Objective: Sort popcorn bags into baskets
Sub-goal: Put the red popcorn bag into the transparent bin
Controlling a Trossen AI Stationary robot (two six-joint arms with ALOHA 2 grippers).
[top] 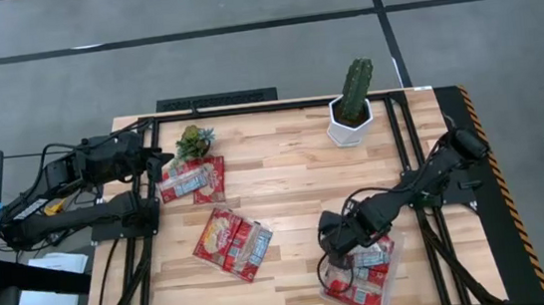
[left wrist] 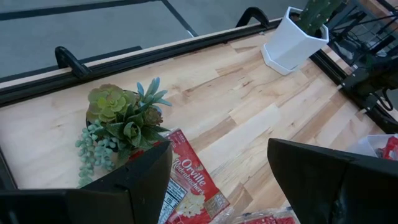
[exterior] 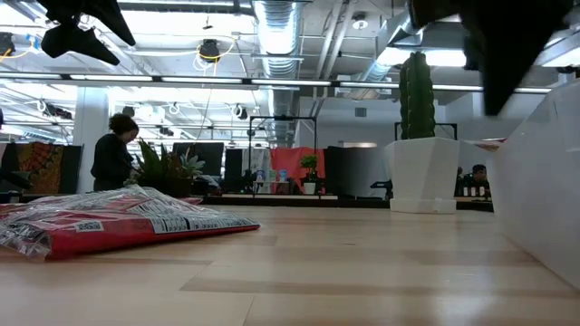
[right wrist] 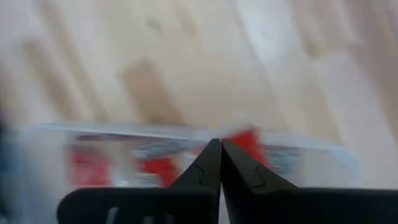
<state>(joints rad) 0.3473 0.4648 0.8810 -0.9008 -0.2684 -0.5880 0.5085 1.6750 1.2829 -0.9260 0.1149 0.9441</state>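
Two red popcorn bags point(top: 193, 180) lie flat at the table's far left, and several more point(top: 231, 243) lie in a pile near the middle; that pile shows in the low view point(exterior: 118, 222). The clear tray point(top: 395, 266) stands at the near right with several red bags point(top: 362, 276) in it. My left gripper point(top: 163, 166) is open just left of the far-left bags; in the left wrist view point(left wrist: 217, 149) its fingers stand wide apart above a bag point(left wrist: 189, 183). My right gripper point(top: 332, 239) is shut and empty point(right wrist: 219, 144) above the tray's far-left end.
A white hexagonal pot with a cactus point(top: 351, 115) stands at the far right. A small succulent plant point(top: 194, 140) stands right behind the far-left bags. Bare wood lies between the piles and the tray. A person shows in the room beyond the table point(exterior: 113, 158).
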